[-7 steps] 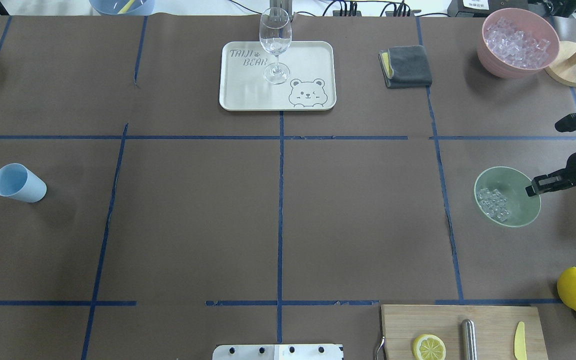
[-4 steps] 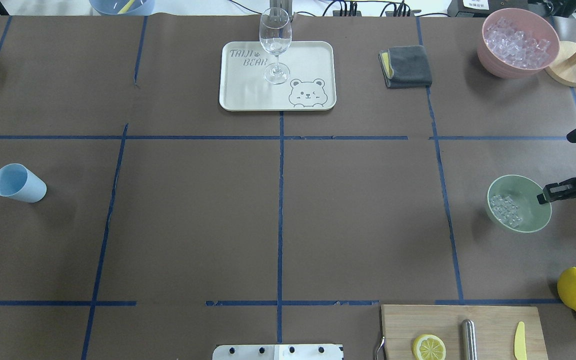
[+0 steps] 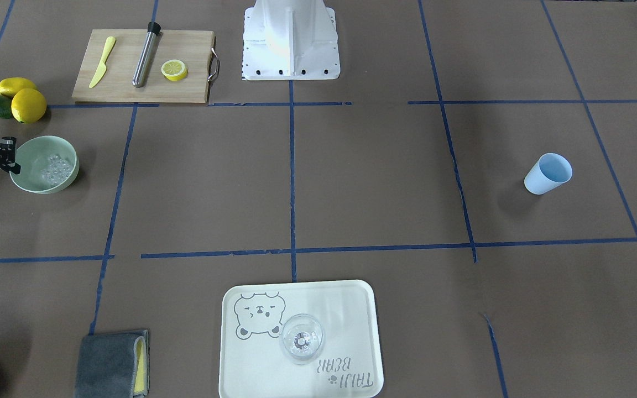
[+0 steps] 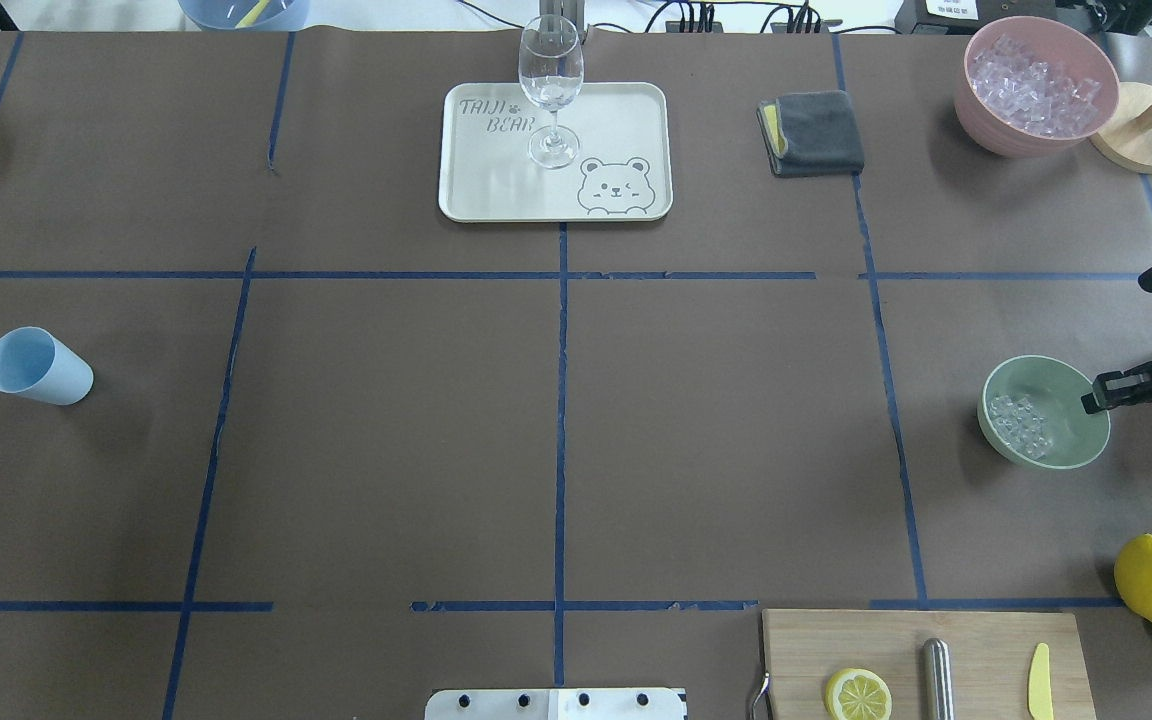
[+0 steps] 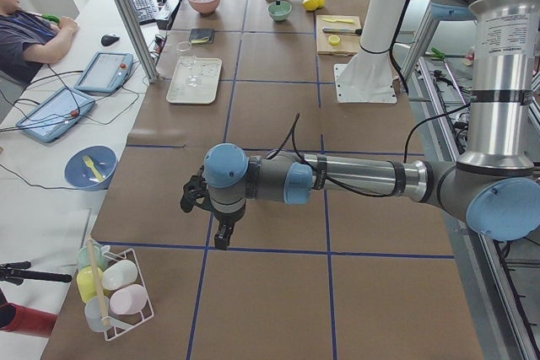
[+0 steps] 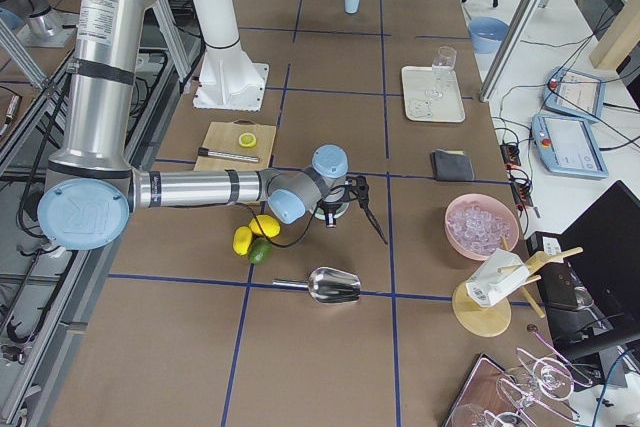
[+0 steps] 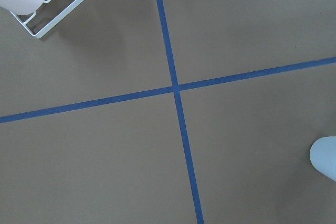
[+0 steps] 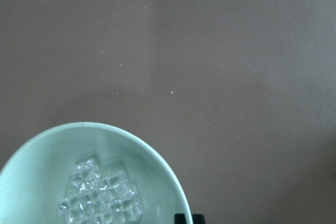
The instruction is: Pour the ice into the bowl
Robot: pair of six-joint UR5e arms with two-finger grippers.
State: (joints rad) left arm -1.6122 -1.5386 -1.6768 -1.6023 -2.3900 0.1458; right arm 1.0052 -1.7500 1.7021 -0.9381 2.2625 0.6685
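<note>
Sitting toward the right end of the counter (image 4: 576, 420), the bowl (image 4: 1061, 447) already holds the ice (image 4: 1021, 422), so the pouring looks finished. The right tool (image 4: 1096, 398) seems clamped on the bowl's rim; next it should release and lift away without tipping it. The left tool (image 5: 221, 233) hangs well apart, and its jaws are empty, though whether they are open or closed cannot be judged.

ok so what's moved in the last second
The right gripper, pinched on the rim of the bowl, carried it toward the robot's right and slightly nearer the robot, with most of the move coming early. The ice rode along inside. Nothing was let go. The blue cup, tray, glass and pink container stayed put.
</note>
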